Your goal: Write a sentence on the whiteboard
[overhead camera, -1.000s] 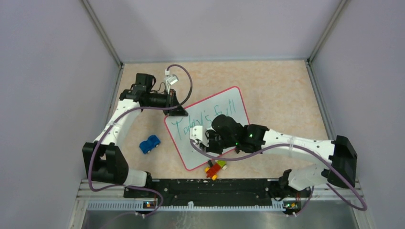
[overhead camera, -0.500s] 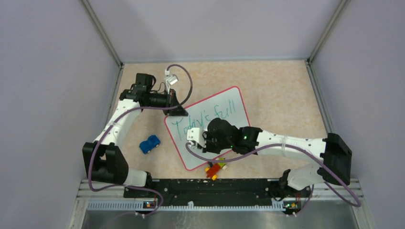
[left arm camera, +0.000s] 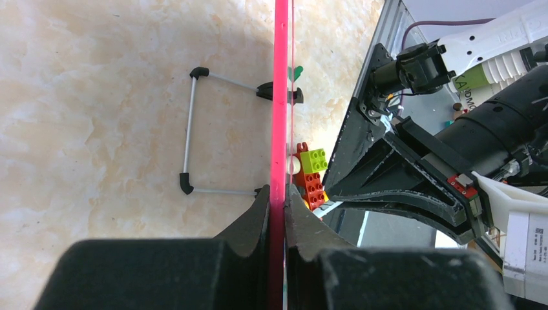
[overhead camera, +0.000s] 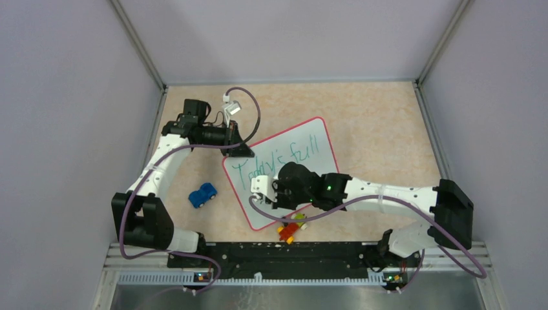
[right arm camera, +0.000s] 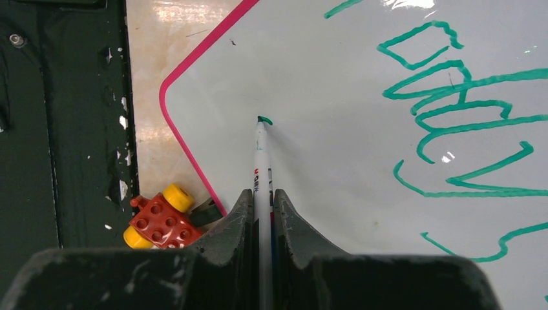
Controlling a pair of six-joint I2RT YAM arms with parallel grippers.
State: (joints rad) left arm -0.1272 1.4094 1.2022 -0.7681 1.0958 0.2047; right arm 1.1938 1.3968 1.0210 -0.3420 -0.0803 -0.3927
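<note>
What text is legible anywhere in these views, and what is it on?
"Today's full": the sentence, handwritten in green on the whiteboard.
Print on the marker barrel: too blurred to read.
Green label, left wrist view: partly hidden, unreadable.
White sticker: too small.

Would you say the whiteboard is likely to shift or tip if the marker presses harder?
Probably stiff: the whiteboard looks straight edge-on. It seems thin and light, with a wire stand behind, so it might rock or slide, though the left gripper clamping it should help.
</note>
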